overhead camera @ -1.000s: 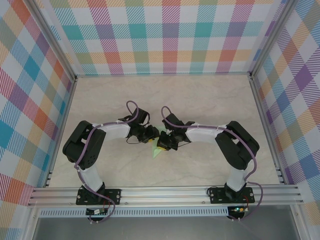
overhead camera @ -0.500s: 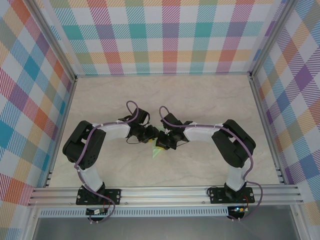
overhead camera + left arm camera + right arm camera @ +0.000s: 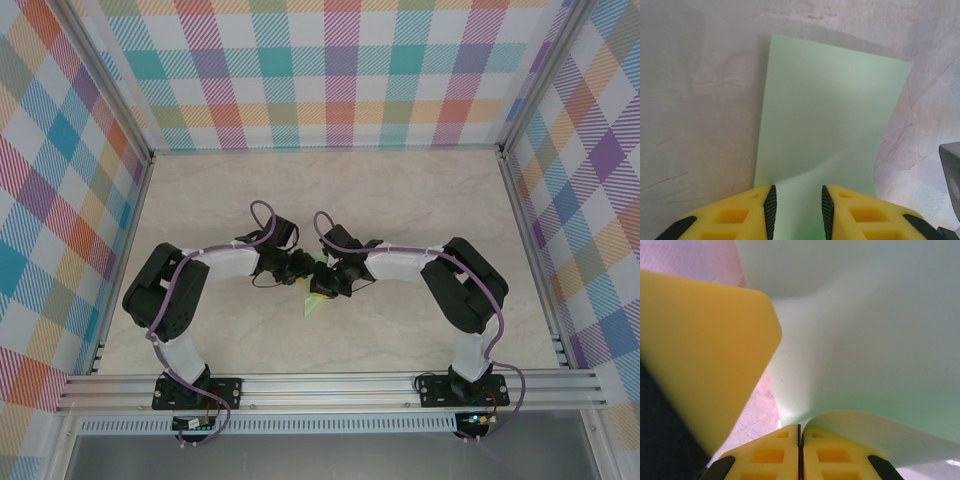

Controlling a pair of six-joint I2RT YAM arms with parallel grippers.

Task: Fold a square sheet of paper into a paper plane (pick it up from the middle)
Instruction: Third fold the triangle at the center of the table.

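Judging from the far left, the left arm reaches in to the middle of the table (image 3: pixel 420 200) and ends at the left gripper (image 3: pixel 798 199). Its yellow jaws stand apart with a clear gap. The sheet of paper (image 3: pixel 830 125) runs through that gap and on over the table ahead, and neither pad can be seen pressing on it, so I take this pincer as loose rather than gripping.

From the left wrist the paper shows as a pale green oblong, taller than it is wide. A faint slanting crease crosses it close to the jaws. That suggests at least one fold has been made, because the shape is no longer square.

In the overhead view the paper is a small green scrap between the two wrists, with a narrow tip pointing toward the near edge.

Further right, the right gripper (image 3: pixel 799 437) has its jaws pressed together into a single seam. A curled edge of the paper springs up right at that seam, so it seems clamped on the sheet. One yellow finger (image 3: pixel 705 350) of the other gripper looms just beside it.

No slim dart with a centre crease can be made out. My judgement is that the early folds are done, while the nose, the wings and the last creasing are left.
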